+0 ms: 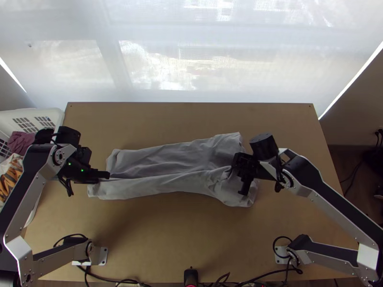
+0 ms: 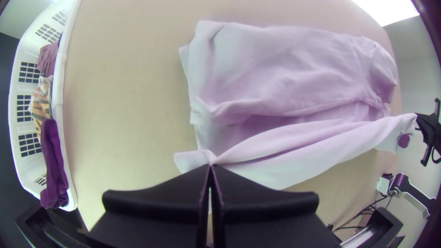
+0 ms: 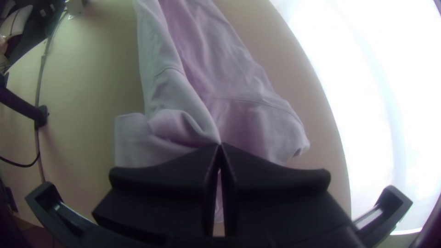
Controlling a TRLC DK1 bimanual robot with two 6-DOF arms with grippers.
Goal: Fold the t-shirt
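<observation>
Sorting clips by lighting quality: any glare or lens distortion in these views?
Top view: bright, washed-out patches on the window covering. Left wrist view: the white basket bows, corners dark. Right wrist view: strong glare beyond the table, whose straight edge bends.

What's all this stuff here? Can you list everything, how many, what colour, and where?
T-shirt: one, grey, lying lengthwise across the table, folded in layers
Table: one, light brown, under the t-shirt
Basket: one, white, by the table's left side
Clothes: several, purple, mauve and patterned, in the basket
Shade: pale and sheer, beyond the far edge
Cables: several, black, along the near edge
Small device: one, black, middle of near edge
Arms: two, silver-grey and black, left and right
Grippers: two, black; left gripper and right gripper pinch opposite ends of the t-shirt
</observation>
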